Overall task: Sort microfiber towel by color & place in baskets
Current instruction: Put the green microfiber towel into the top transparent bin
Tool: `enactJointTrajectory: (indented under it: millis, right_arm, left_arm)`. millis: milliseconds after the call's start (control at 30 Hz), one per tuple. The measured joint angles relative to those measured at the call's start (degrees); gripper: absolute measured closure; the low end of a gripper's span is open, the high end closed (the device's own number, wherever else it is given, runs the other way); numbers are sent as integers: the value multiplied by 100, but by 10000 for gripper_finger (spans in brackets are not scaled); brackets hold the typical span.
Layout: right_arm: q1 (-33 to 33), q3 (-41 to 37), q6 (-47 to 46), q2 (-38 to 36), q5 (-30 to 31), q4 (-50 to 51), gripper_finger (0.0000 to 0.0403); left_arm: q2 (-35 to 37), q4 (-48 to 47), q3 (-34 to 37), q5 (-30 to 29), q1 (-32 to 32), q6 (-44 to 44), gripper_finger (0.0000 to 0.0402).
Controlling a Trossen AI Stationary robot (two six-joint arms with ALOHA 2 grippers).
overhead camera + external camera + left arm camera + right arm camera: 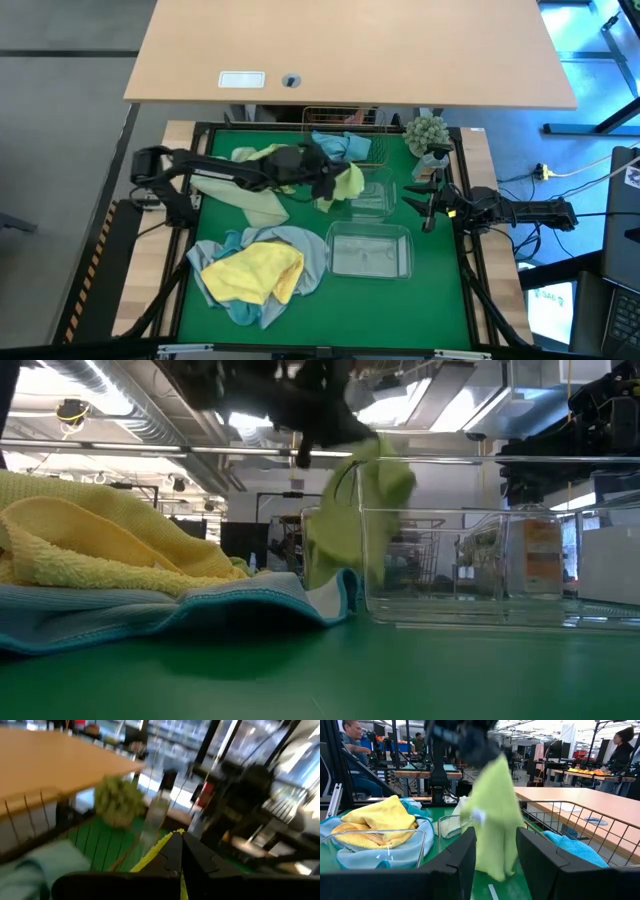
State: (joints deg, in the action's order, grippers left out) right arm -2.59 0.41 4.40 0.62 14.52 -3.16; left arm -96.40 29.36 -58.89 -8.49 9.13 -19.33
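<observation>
Towels: a yellow towel (255, 272) lay on a light blue towel (310, 255) at the front left of the green table (440, 310), probably awaiting sorting.
Green towel (348, 183): hung lifted from the left gripper (325, 185), fingers clenched on it, beside the farther tub, likely for dropping in.
Wire basket (375, 125): held a blue towel (340, 145).
Clear tubs (370, 252): both looked empty.
Right gripper (428, 205): waited at the right edge, fingers spread, holding nothing.

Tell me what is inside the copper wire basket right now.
The copper wire basket at the table's back edge holds a blue towel, partly draped over its front rim. Whether anything lies beneath that towel cannot be seen.
</observation>
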Motion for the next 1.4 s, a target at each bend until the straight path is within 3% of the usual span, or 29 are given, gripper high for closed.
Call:
enactJointTrajectory:
  millis: [333,733,1167,1400]
  right_arm:
    - [0,0,-1,0,0,1,260]
    - [0,0,-2,0,-2,2,260]
    - [0,1,-1,0,0,2,260]
    - [0,0,-2,-2,0,1,260]
  left_arm:
    - [-1055,-30,0,44,-15,2,401]
    - [-1207,-11,0,46,-15,12,399]
    - [-1185,89,0,408,-15,87,298]
    - [-861,58,0,413,-17,466,281]
